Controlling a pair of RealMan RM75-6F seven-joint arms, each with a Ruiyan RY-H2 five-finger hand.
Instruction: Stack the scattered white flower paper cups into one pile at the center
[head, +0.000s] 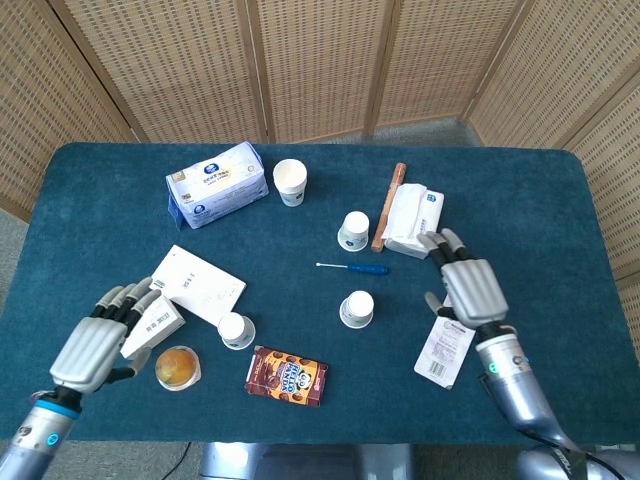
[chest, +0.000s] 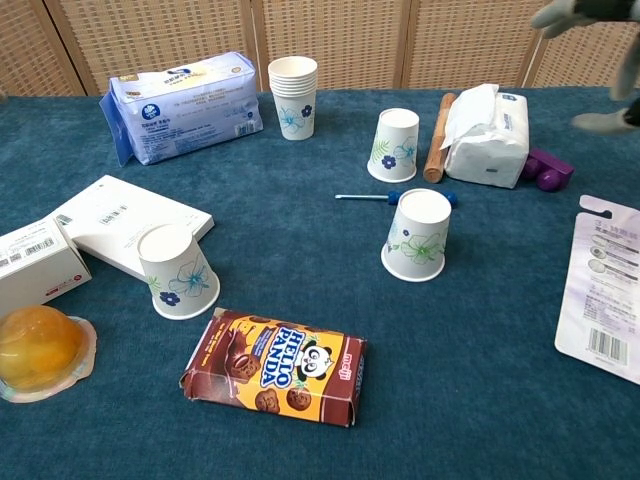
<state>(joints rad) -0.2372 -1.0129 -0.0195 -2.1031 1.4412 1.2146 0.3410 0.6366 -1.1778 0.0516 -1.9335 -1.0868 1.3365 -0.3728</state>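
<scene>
- Wicker screens stand behind a dark blue table (head: 300, 340); places below are given from the middle cup.
- Left hand (head: 98, 339) hovers far to the left of the middle cup, over a white box (head: 150, 325), its fingers spread and holding nothing; the chest view does not show it.
- Left cup (chest: 179, 271) stands upside down, left of the middle cup and a little nearer the robot, close to the left hand's side.
- Cup stack (chest: 294, 96) stands upright, rims up, well behind and left of the middle cup, beside a tissue pack (chest: 182, 104).
- Middle cup (chest: 418, 234) stands upside down near the table's centre, its axis vertical, just in front of a small screwdriver (chest: 390, 197).
- Back cup (chest: 393, 145) stands upside down just behind the middle cup, past the screwdriver.
- Right hand (head: 470, 288) hangs to the right of the middle cup, apart from it, fingers spread and empty, over a blister card (head: 446, 348).
- Judgement: the middle cup lies left of the right hand and is nearer to it than to the left, so that arm is the likelier one to reach it; the left cup suits the left hand.
</scene>
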